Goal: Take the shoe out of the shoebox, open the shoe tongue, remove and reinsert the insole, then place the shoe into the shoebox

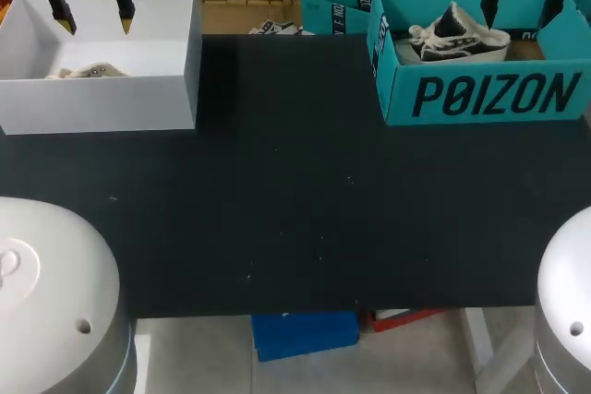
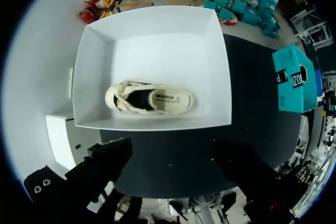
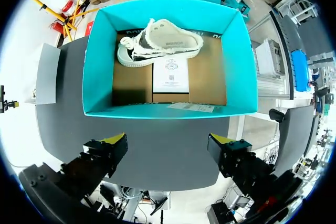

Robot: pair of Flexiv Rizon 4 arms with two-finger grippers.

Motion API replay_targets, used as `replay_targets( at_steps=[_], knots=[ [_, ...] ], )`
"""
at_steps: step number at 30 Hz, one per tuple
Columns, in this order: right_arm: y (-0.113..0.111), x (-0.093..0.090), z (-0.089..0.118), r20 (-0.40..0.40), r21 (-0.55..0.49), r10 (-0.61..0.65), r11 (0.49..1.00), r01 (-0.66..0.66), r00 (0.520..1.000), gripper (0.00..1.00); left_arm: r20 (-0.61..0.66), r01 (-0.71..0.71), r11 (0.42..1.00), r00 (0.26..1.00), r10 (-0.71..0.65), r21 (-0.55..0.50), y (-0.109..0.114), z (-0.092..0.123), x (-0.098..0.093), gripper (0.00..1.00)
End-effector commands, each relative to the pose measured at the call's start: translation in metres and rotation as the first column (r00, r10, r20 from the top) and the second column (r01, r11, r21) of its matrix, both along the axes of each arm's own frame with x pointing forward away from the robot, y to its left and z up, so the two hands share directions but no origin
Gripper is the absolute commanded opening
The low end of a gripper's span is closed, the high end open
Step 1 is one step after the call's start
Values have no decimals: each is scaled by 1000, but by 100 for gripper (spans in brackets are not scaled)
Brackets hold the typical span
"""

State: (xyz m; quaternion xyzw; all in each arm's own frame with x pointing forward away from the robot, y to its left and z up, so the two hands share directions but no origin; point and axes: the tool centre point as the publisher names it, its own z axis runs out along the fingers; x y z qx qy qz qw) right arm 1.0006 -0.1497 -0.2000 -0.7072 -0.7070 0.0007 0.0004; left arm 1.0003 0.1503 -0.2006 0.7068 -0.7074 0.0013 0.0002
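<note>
Black is the big table [image 1: 295, 209] you work on, and two boxes sit at its far edge. The teal shoebox [image 1: 480, 99] is at the far right corner, and the white box [image 1: 102, 103] is at the far left corner. Both boxes have no lid on, and each holds one shoe. The dark shoe [image 3: 160, 43] with white laces lies in the teal shoebox, close to the box's far wall, on its brown floor. The pale shoe [image 2: 149, 99] lies close to the near wall of the white box, with its opening facing up. Your right gripper [image 3: 169, 145] hangs above the teal shoebox with its two fingers wide apart and nothing in them. Your left gripper [image 1: 94, 16] hangs above the white box, spread wide too, and it holds nothing. A small white card [image 3: 170, 74] lies on the floor of the teal shoebox, just beside the dark shoe. I think the job is at its very start, since no shoe is out of a box yet. To do this step well, bring the gripper straight down so the fingers miss the box walls. Grab the shoe across its middle or at the heel rim, not by the loose laces, which could slip. Do not pinch the card with it. Lift straight up till the shoe is over the wall, then bring it to the middle of the table.
</note>
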Motion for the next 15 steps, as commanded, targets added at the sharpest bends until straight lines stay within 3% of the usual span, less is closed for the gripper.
replay_targets(
  at_steps=[1,5,8,9,11,14,15],
  knots=[
    [1,3,0,6,3,12,1000,-12,1000,100,0,0,1000,1000,0,0,0,0,0,100],
    [5,22,-4,30,-24,160,987,-159,987,100,0,0,1000,1000,0,0,0,0,0,100],
    [8,34,-9,46,-46,336,942,-334,941,100,0,0,1000,1000,0,0,0,0,0,100],
    [9,37,-10,42,-57,420,907,-418,906,100,0,0,1000,1000,0,0,0,0,0,100],
    [10,43,-15,-13,-123,606,788,-603,795,100,0,0,1000,1000,0,0,0,0,0,100],
    [2,54,-21,-2,-98,752,656,-749,659,100,0,0,1000,1000,0,0,0,0,0,100],
    [-1,57,-22,-16,-106,804,590,-801,594,100,0,0,1000,1000,0,0,0,0,0,100]
  ],
)
